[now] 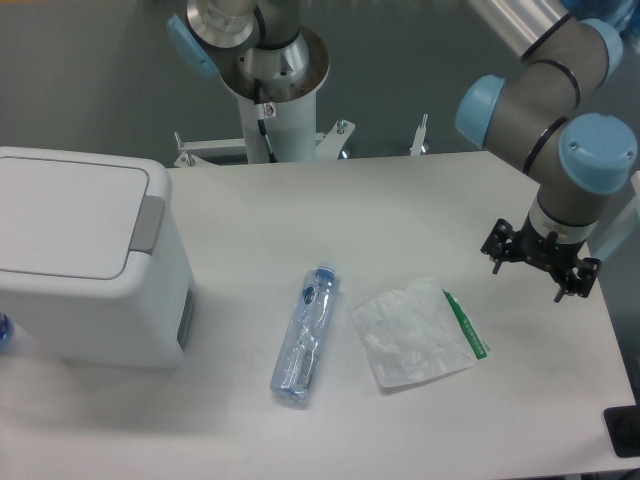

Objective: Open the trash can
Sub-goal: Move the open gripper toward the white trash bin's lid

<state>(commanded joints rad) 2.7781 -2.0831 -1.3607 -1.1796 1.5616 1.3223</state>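
Observation:
The trash can [85,265] is a large white boxy bin at the left edge of the table. Its flat white lid [65,215] lies down flat, with a grey push tab [150,222] on its right side. My gripper [540,275] hangs over the right side of the table, far from the bin, pointing down. Its two dark fingers are spread apart with nothing between them.
A clear plastic bottle [305,335] with a blue cap lies on its side at mid-table. A clear plastic bag [415,333] with a green strip lies to its right, just left of the gripper. The arm's white base column [270,105] stands behind the table.

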